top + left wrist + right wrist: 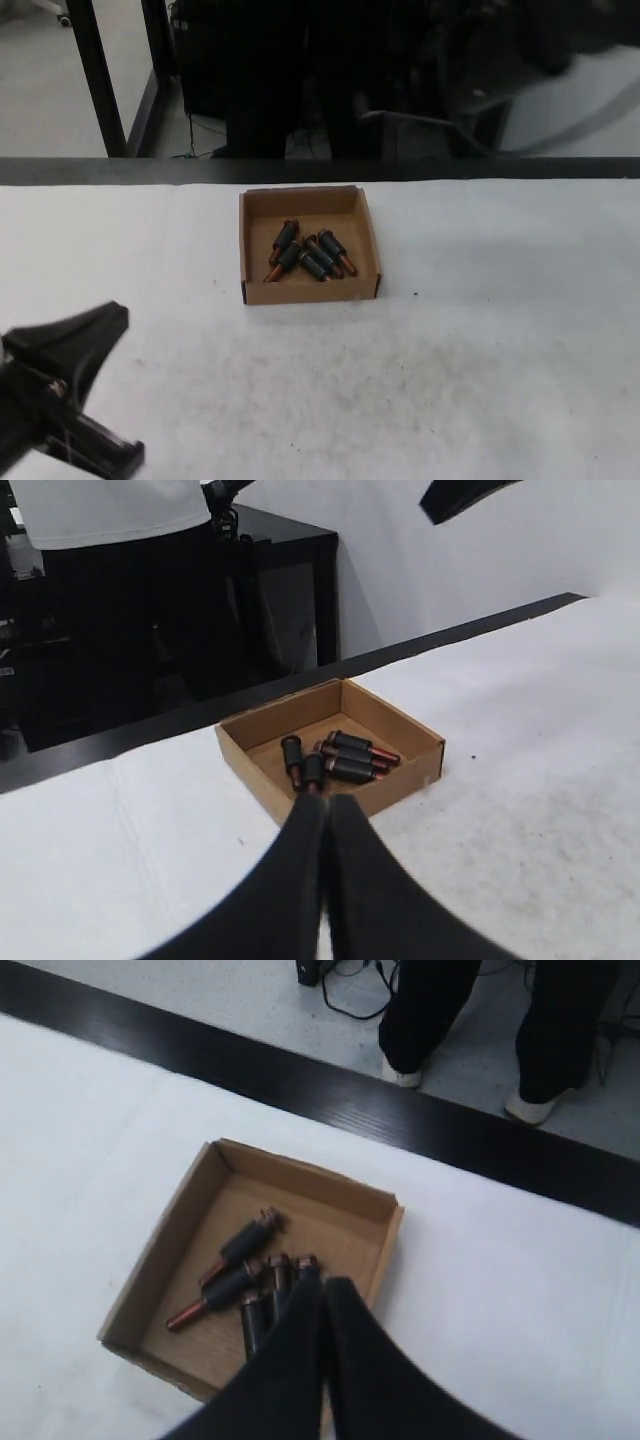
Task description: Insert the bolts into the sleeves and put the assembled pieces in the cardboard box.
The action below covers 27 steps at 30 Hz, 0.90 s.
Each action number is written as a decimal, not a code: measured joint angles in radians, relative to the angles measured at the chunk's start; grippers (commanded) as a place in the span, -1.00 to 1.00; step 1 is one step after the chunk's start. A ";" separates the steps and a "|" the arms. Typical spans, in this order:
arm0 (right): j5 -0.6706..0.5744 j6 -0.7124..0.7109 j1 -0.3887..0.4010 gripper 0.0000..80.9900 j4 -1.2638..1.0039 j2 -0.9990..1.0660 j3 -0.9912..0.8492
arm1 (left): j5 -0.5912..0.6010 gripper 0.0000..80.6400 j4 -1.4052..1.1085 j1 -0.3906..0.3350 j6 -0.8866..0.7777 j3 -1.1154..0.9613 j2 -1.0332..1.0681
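Fingers (pixel 295 880) of the left gripper (pixel 325 805) are pressing flat together with nothing between them, hanging over the bench near the box's left side. The right gripper (pixel 322 1285) is doing the same, its black fingers (pixel 290 1360) meeting in a thin seam high up, off the box's right side.

From where I'm standing, the white bench (pixel 480 380) is taking up most of the scene. Its covering is looking soft and matte, and grey smudges are showing toward the near side. A dark strip (pixel 320 170) is running along the far edge. Beyond it, pale floor, black frame legs (pixel 100 80) and loose cables (pixel 350 990) are showing.

The cardboard box (pixel 310 290) is sitting in the middle of the bench, toward the far side. It is shallow, open-topped and plain brown, with low walls (pixel 310 1195).

Inside, the assembled pieces (pixel 312 255) are lying on their sides in a loose cluster, some touching. I'm counting about five. Each is showing a dark sleeve with a copper-coloured bolt poking out.

A black arm part (pixel 60 390) is jutting in at the near-left corner.
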 measured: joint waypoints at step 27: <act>0.203 0.019 0.000 -0.99 -0.262 -1.357 1.086 | 0.125 -0.98 0.592 0.221 -0.057 -0.111 -0.537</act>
